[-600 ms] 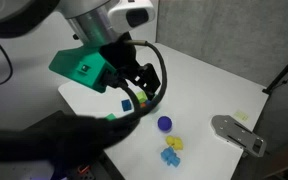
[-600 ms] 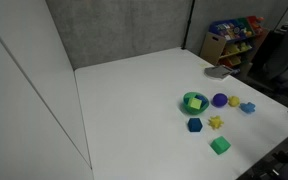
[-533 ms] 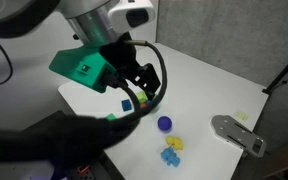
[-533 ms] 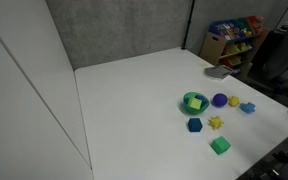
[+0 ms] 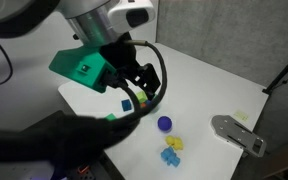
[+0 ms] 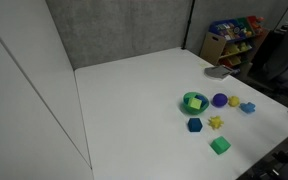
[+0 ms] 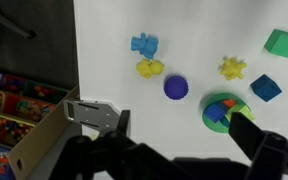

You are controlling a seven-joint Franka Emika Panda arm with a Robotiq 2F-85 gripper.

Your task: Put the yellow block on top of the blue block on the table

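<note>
The dark blue block [image 7: 265,88] lies on the white table [image 7: 109,50], also seen in both exterior views [image 6: 195,125] [image 5: 127,103]. A yellow piece [image 7: 149,68] lies next to sky-blue pieces [image 7: 144,44]; a yellow star piece [image 7: 232,68] lies near the blue block. A green round piece [image 7: 219,118] holds small coloured pieces. My gripper [image 7: 184,135] hovers above the table, open and empty, with its fingers [image 7: 259,135] over the green round piece's edge. In an exterior view the gripper [image 5: 144,90] hangs above the green round piece.
A purple ball [image 7: 176,88] and a green cube [image 7: 282,42] lie among the pieces. A grey metal object [image 7: 92,112] sits near the table edge. A shelf of coloured toys [image 6: 234,35] stands beyond the table.
</note>
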